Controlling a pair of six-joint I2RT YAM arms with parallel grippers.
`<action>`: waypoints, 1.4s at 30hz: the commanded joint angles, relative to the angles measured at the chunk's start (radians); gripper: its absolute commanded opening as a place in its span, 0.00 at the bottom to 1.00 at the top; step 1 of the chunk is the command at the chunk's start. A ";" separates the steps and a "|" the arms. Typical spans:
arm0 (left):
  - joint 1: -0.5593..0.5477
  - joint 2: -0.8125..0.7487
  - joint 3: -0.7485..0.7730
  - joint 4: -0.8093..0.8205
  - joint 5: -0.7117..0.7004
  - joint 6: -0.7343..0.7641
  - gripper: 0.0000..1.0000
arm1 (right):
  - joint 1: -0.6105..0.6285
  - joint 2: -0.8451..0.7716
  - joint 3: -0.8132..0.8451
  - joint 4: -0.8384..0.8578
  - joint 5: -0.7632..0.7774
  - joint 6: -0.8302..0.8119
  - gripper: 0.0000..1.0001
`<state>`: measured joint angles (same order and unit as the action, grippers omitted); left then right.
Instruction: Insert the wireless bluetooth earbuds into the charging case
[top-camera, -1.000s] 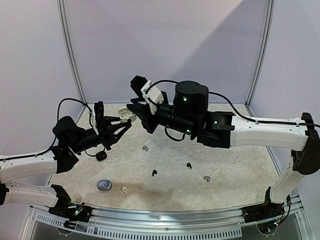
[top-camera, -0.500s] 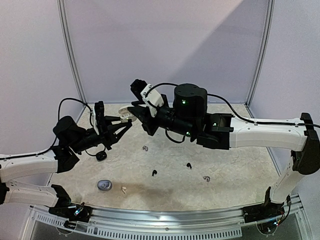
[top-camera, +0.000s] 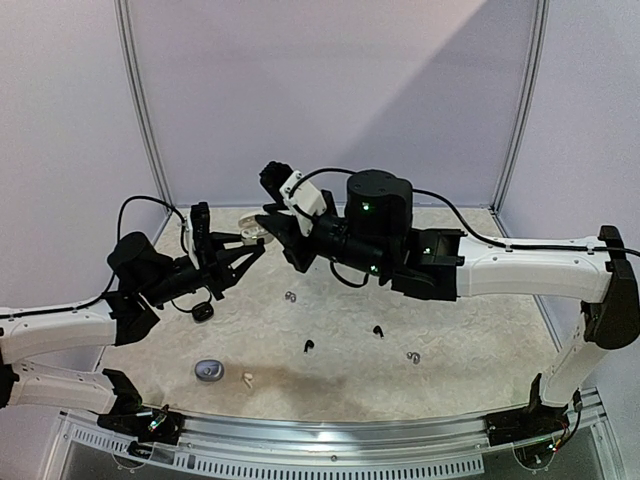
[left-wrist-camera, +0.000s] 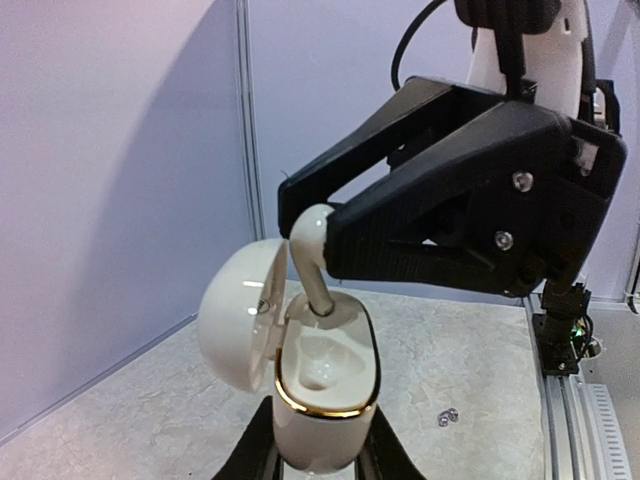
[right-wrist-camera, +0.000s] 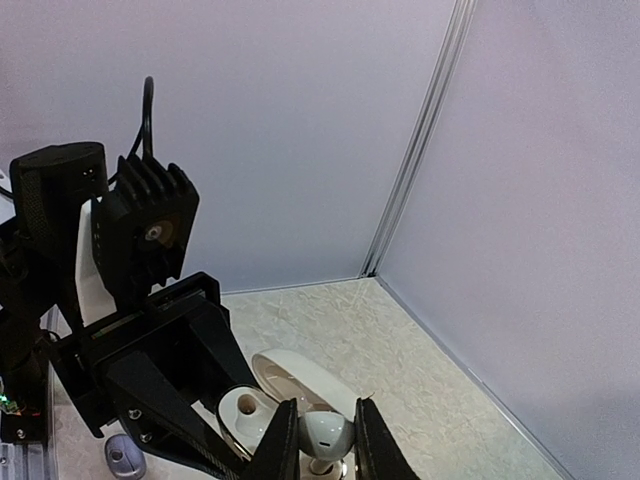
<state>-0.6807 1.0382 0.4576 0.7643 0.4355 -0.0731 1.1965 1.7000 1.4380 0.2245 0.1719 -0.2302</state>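
My left gripper (left-wrist-camera: 320, 458) is shut on a white charging case (left-wrist-camera: 325, 385) with a gold rim, held upright above the table. Its lid (left-wrist-camera: 238, 320) hangs open to the left. A white earbud (left-wrist-camera: 312, 250) stands with its stem tip in the case's far socket, and the near socket is empty. My right gripper (right-wrist-camera: 322, 440) is shut on that earbud's (right-wrist-camera: 325, 433) head, directly above the case (right-wrist-camera: 245, 412). From above, both grippers (top-camera: 245, 245) (top-camera: 273, 226) meet at the case (top-camera: 252, 231), back left.
On the table lie a black case (top-camera: 203, 312), a grey case (top-camera: 209, 371), a loose white bud (top-camera: 245, 378), two black buds (top-camera: 308, 346) (top-camera: 378, 330) and two silvery buds (top-camera: 291, 296) (top-camera: 414, 357). Walls close the back and sides.
The right arm has crept slightly down, toward the case. The left arm and the loose things on the table have not moved.
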 joint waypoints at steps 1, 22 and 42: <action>-0.009 0.005 0.030 0.046 -0.003 -0.004 0.00 | -0.010 0.036 0.002 -0.060 0.015 -0.018 0.13; -0.009 0.001 0.025 0.041 -0.005 0.002 0.00 | -0.010 0.040 0.004 -0.082 0.025 -0.029 0.21; -0.008 0.003 0.030 0.026 -0.027 -0.027 0.00 | -0.008 0.048 0.016 -0.108 0.002 -0.043 0.21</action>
<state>-0.6807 1.0431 0.4576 0.7376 0.4286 -0.0906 1.1946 1.7161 1.4467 0.1982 0.1814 -0.2680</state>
